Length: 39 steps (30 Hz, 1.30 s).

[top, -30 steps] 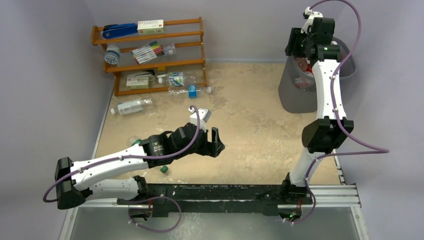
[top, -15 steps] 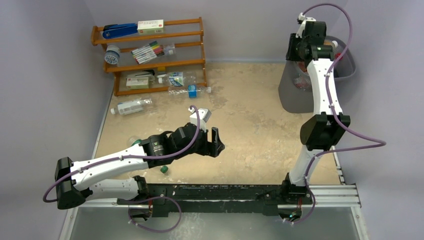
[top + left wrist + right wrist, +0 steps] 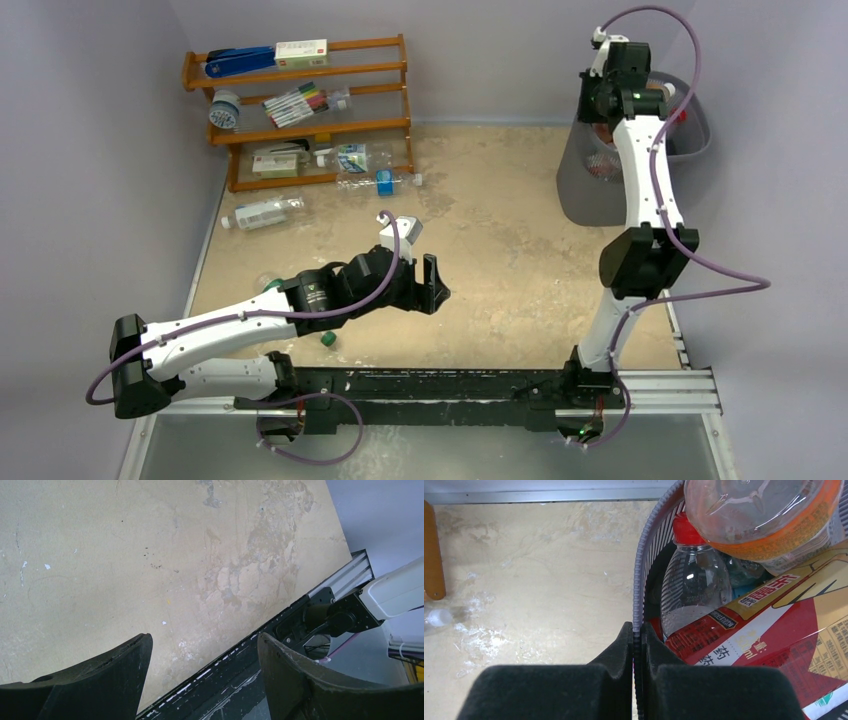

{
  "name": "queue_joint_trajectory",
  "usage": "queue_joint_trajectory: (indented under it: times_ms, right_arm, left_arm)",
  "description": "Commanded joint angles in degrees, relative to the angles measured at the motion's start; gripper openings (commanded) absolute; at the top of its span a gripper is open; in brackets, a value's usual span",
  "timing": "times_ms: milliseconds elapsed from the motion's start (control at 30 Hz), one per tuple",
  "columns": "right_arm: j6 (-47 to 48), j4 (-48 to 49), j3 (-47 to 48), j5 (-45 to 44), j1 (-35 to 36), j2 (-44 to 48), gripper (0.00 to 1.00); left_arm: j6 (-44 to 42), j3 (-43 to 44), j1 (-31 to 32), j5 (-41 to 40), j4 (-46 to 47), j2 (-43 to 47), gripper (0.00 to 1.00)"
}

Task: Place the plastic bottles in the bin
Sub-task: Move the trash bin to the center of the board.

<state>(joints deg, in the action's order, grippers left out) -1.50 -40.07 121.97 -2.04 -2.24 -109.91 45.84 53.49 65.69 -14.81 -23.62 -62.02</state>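
Top external view: the sandy table [image 3: 500, 230] is taken first, then the bin [image 3: 578, 195] at the far right corner, with the right arm reached over it. A wooden rack [image 3: 300, 125] is seen at far left.

Against the frames of a second ago, the right wrist has been lowered to the bin's rim and the gripper closed. The left arm has not been moved at all (parked mid-table).

The right gripper [image 3: 638, 630] is seen pressed together with nothing carried. The bin's rim is lined up with the seam between the fingers, and whether it is nipped cannot be told. The left gripper [image 3: 202, 642] is spread wide over bare table, nothing between the jaws.

Inside the bin, plastic bottles are piled close to the top: a red-capped clear bottle [image 3: 696, 585], an orange-banded bottle [image 3: 759, 515] above it, with a red and gold carton beside it. A drop is therefore judged done, and the right arm not yet free for the next fetch.

The task is judged well short of finished:
- a clear bottle [image 3: 262, 213] is left lying on the table near the left edge
- a blue-banded bottle [image 3: 383, 182] lies just in front of the rack
- a shelf bottle [image 3: 350, 157] sits on the rack's bottom shelf

A loose green cap [image 3: 327, 340] is noted beside the left arm
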Motion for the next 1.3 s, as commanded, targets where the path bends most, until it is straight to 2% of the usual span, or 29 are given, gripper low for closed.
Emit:
queue_joint_trajectory:
  times_ms: [0, 633, 933, 1033, 1100, 1133, 1267]
  right_arm:
    - [-2.9, -1.5, 5.6, 1.7, 1.7, -1.2, 0.0]
    - [-9.2, -2.8, 13.8, 1.9, 6.3, -6.5, 0.0]
    - [-11.0, -2.7, 12.7, 2.9, 6.5, -5.3, 0.0]
    - [-10.6, -2.9, 13.1, 3.4, 6.6, -4.0, 0.21]
    - [-10.3, -3.0, 13.5, 2.9, 6.5, -2.9, 0.45]
    - [-10.1, -3.1, 13.8, 2.4, 6.5, -2.3, 0.53]
    - [-9.6, -3.2, 14.6, 1.2, 6.5, 0.2, 0.71]
  left_arm:
    - [-0.4, -0.6, 0.1, -0.7, 2.3, 1.0, 0.77]
    - [-0.1, -1.5, 0.1, -1.6, 1.1, 3.3, 0.77]
    - [-0.3, -0.8, 0.0, -2.4, -0.3, 3.5, 0.77]
    - [0.2, -0.3, 0.0, -3.4, -0.8, 3.7, 0.77]
    - [1.6, 0.8, 0.1, -5.5, -2.7, 3.5, 0.79]
    - [2.0, 1.5, 0.0, -6.6, -3.7, 3.4, 0.8]
    - [1.7, 4.5, -0.1, -9.5, -6.4, 2.2, 0.82]
